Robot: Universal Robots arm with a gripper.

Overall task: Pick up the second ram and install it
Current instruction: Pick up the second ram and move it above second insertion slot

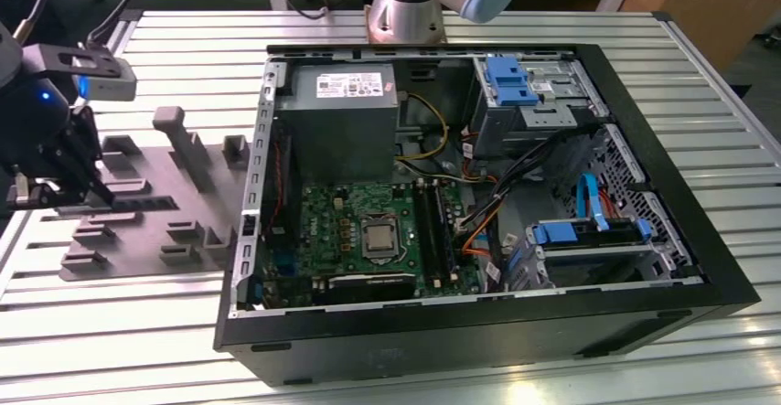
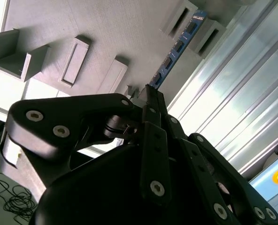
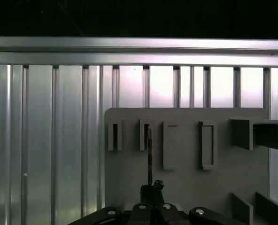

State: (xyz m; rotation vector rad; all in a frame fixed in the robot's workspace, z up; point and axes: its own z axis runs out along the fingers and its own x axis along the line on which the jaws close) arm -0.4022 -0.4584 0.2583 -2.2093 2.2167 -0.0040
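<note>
Second wrist view: hand [image 2: 150,93] clenched on second ram [image 2: 176,49]
Ram: on edge, stretching ahead of the hand over grey fixture plate [image 2: 106,28]

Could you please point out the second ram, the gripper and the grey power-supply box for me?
second ram [image 2: 176,49], second wrist view, midway along its chip-lined strip.
gripper [image 2: 150,93], second wrist view, between the fingertips closed on the ram.
grey power-supply box [image 1: 336,135], exterior view, on its bare grey top.
</note>
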